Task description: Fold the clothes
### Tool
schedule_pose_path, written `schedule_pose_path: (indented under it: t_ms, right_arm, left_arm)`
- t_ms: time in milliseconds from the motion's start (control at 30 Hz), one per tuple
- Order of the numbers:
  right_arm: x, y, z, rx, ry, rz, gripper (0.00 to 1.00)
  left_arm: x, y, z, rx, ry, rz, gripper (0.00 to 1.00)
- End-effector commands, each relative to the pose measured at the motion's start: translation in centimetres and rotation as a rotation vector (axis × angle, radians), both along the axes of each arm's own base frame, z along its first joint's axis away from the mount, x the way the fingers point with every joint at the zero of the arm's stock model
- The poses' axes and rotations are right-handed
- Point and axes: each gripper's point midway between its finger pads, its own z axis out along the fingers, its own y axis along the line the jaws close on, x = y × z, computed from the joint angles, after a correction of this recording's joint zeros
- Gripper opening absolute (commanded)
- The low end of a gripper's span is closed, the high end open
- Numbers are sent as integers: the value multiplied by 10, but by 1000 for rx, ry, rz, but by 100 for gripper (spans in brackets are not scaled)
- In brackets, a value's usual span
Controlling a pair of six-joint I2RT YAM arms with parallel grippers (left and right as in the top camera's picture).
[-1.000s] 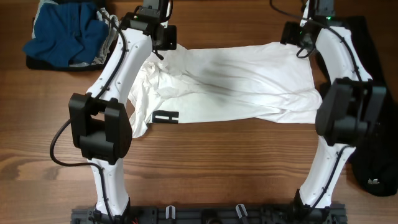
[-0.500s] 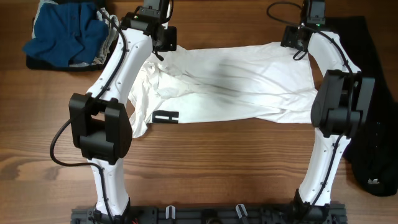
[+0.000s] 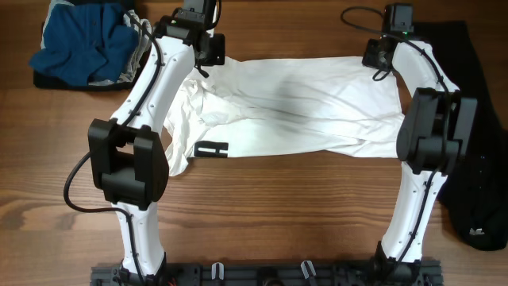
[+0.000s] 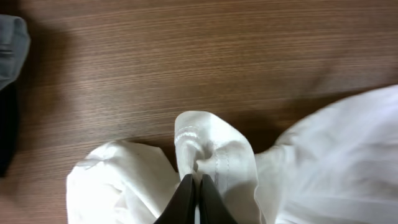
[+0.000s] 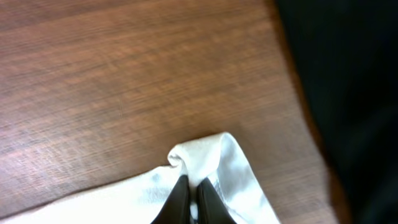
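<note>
As I watch, my left gripper [image 4: 197, 182] and right gripper [image 5: 189, 185] each pinch a fold of the white T-shirt [image 3: 302, 111], whose long axis runs straight between them.

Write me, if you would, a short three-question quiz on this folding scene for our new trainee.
1. True or false: the left gripper and the right gripper are both shut on the white T-shirt.
2. Where does the blue garment lie? A) on the T-shirt B) in the far corner beyond the left arm C) in the right gripper
3. What lies outside the right arm, at the right edge of the overhead view?
Key: 1 true; 2 B; 3 a black garment.
</note>
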Motion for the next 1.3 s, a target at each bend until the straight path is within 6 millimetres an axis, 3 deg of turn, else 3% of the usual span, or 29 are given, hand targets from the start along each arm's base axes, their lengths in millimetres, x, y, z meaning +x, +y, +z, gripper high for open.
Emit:
schedule_pose_path:
  t_ms: [0,133,233,367,533,767,867,900,967,1033,1167,1267]
  right_arm:
    - [0,-14,74,42,-110,-16,4]
    - [-23,-11,124,187,-137,11,4]
    - [-51,-7,134,261,-71,24,4]
    - [-95,10,120,339,114,32,4]
    - [-126,21,114,390,241,16,4]
    - [-154,22,96,385,361,5,4]
    - [-178,12,77,335,457,-74,4]
    - [-182,12,73,339,471,-82,5]
    - [-190,12,67,346,500,-91,4]
    - [-198,11,64,352,528,-90,4]
    - [-199,7,66,352,522,-83,20]
    - [-198,4,66,345,515,-26,72]
  left_arm:
    - [3,18,21,25,-42,47,4]
    - [-2,27,44,17,-71,61,4]
    - [-14,30,58,18,-65,60,4]
    - [-43,34,49,37,54,53,4]
    - [-86,28,34,-8,246,37,4]
    - [-119,36,1,21,394,74,4]
    - [-128,39,-16,32,436,76,4]
    - [-130,39,-20,34,443,76,6]
    - [-132,40,-25,37,451,77,23]
    - [-134,40,-27,38,456,76,31]
    - [-133,40,-27,38,453,76,59]
    - [-131,43,-26,54,442,81,75]
